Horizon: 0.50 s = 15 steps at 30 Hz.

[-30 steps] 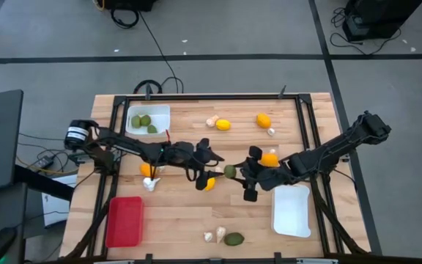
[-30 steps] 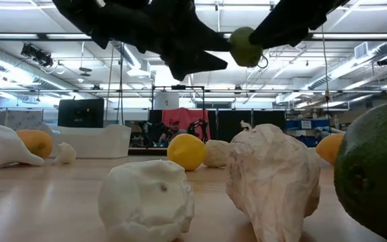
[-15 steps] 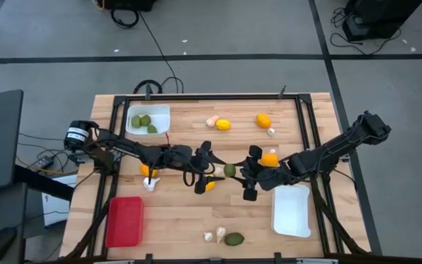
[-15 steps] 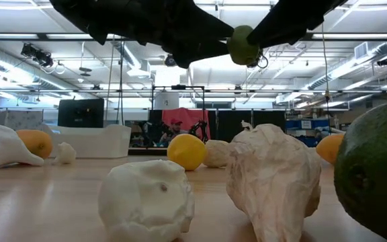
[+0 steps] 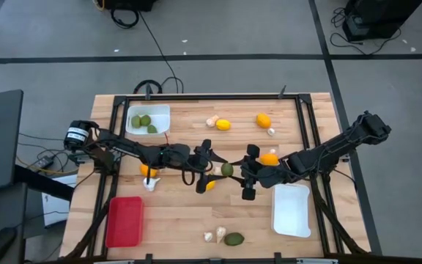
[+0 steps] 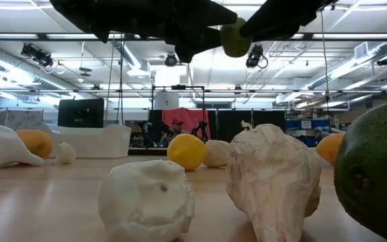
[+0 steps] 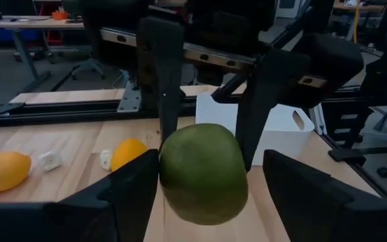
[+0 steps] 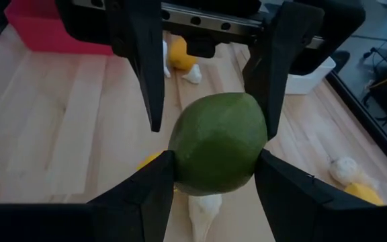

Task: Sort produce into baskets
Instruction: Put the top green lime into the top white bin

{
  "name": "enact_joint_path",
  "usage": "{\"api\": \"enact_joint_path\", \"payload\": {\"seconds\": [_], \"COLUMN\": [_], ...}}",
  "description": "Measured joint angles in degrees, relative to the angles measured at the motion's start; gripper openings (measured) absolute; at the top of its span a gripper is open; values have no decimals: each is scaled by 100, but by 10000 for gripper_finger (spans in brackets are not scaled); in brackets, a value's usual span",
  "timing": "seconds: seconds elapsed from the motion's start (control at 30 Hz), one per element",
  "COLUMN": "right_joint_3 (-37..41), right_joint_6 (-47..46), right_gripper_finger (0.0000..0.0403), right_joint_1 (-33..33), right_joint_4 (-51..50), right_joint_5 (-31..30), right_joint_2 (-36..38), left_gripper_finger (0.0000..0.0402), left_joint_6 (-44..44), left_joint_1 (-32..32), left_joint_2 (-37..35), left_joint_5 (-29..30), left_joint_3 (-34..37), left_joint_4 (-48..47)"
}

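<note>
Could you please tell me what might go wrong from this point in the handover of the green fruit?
1. The right gripper pinches the green fruit in mid-air, while the left gripper only brackets it, with a gap on one side; an early release could drop it.
2. A dropped fruit might hit the yellow fruit below and roll away.
3. Both grippers' fingers crowd closely around the fruit, so they may collide.

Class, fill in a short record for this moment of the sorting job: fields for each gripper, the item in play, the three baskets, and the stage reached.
item in play: green fruit, off the table
right gripper: clamped on the fruit
left gripper: fingers flank the fruit; one touches it, the other stands clear
white basket, far left: three green fruits
white basket, right: empty
red basket: empty
stage: handover between arms at table centre
</note>
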State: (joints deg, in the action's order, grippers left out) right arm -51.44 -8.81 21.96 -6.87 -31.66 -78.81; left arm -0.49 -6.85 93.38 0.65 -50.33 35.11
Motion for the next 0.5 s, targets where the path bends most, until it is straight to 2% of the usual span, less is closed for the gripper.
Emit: {"api": "enact_joint_path", "payload": {"seconds": [0.13, 0.37, 0.5], "right_joint_3": [0, 0, -1], "right_joint_6": [48, 73, -518], "right_gripper_finger": [208, 209, 209], "right_joint_1": [-11, -9, -8], "right_joint_4": [43, 77, -177], "right_joint_5": [5, 117, 117], "right_joint_2": [0, 1, 4], "left_gripper_finger": [246, 169, 161], "left_joint_6": [-36, -51, 14], "left_joint_1": [12, 42, 162], "left_joint_2": [0, -7, -308], "left_joint_5": [10, 17, 296], "left_joint_3": [0, 0, -11], "left_joint_4": [-13, -63, -928]}}
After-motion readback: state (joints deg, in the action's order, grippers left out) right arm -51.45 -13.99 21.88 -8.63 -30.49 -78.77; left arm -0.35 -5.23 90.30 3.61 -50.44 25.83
